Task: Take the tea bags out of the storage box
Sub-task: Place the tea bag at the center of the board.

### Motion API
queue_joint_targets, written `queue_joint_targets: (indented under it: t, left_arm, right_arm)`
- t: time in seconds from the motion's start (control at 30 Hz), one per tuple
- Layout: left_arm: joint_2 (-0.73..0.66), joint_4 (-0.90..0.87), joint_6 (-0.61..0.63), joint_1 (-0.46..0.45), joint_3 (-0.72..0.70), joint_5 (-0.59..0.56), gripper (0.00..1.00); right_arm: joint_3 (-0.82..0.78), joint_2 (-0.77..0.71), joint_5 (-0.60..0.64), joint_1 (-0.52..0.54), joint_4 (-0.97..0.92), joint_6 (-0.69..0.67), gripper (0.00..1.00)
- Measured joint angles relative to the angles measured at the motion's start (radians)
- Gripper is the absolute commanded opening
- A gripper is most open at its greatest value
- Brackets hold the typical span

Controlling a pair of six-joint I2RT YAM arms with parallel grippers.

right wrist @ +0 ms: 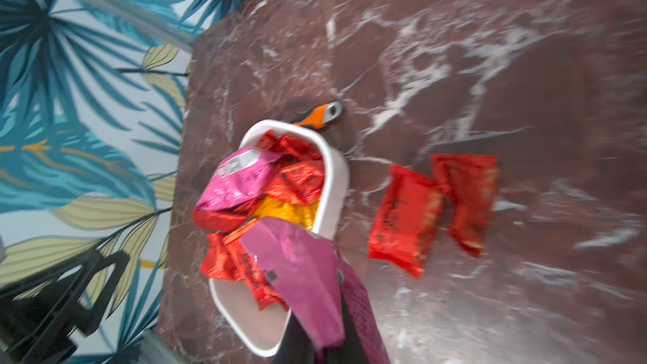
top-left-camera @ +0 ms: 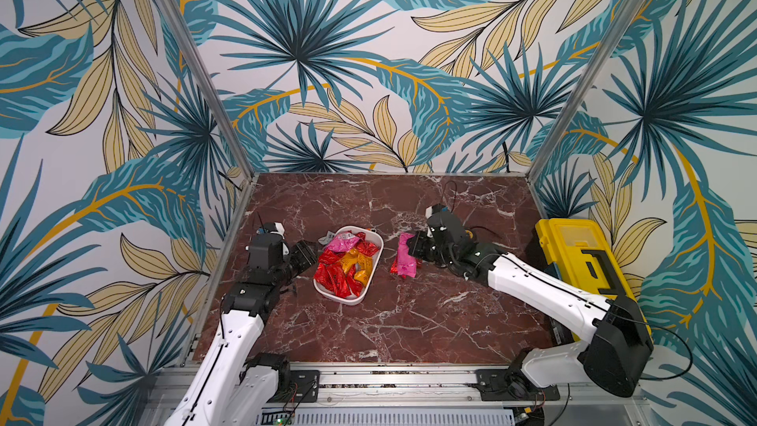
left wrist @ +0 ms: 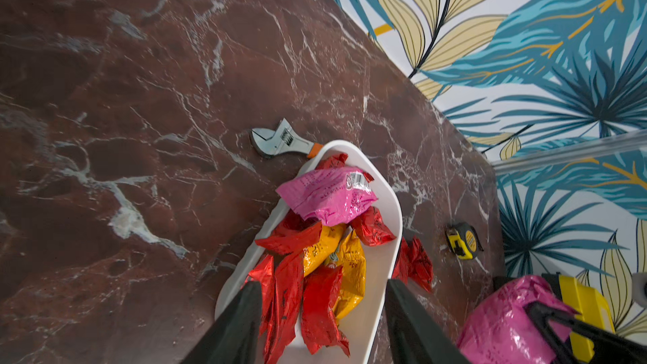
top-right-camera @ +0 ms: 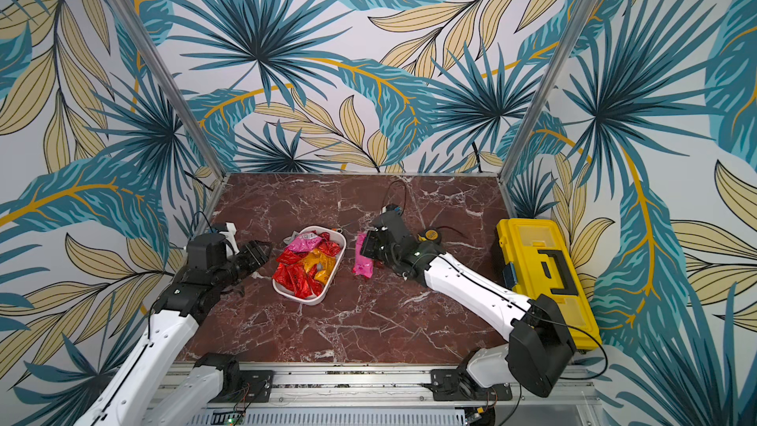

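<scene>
The right jaws are pinched tight on a pink sachet. It hangs just off the storage box at the box's 3 o'clock, its long axis running 12 to 6. It is over the worktop, close by two red sachets lying out there. The box sits at 9 o'clock from those jaws, so to my eye a plain release would land the sachet outside it. The left jaws stand spread and empty at the box's 9 o'clock, pointing toward 3. They are the nearer pair to the tea bags heaped inside.
</scene>
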Motion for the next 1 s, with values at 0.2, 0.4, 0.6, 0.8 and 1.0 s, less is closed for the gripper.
queue_joint_targets:
  t: [0.2, 0.4, 0.6, 0.8, 1.0]
  left_arm:
    - [0.136, 0.003, 0.032, -0.167, 0.045, 0.005, 0.62]
    - [0.225, -0.013, 0.056, -0.301, 0.096, -0.066, 0.62]
    - [0.29, -0.04, 0.067, -0.364, 0.116, -0.113, 0.62]
    - [0.365, -0.083, 0.067, -0.407, 0.134, -0.168, 0.63]
    - [0.464, -0.103, 0.055, -0.436, 0.151, -0.216, 0.54]
  right_arm:
    - [0.006, 0.061, -0.096, -0.209, -0.114, -0.101, 0.08]
    - [0.055, 0.279, -0.178, -0.291, -0.162, -0.169, 0.09]
    - [0.136, 0.41, -0.221, -0.303, -0.169, -0.219, 0.3]
    - [0.144, 0.408, -0.179, -0.308, -0.176, -0.252, 0.54]
    - [0.052, 0.176, -0.128, -0.308, -0.185, -0.254, 0.56]
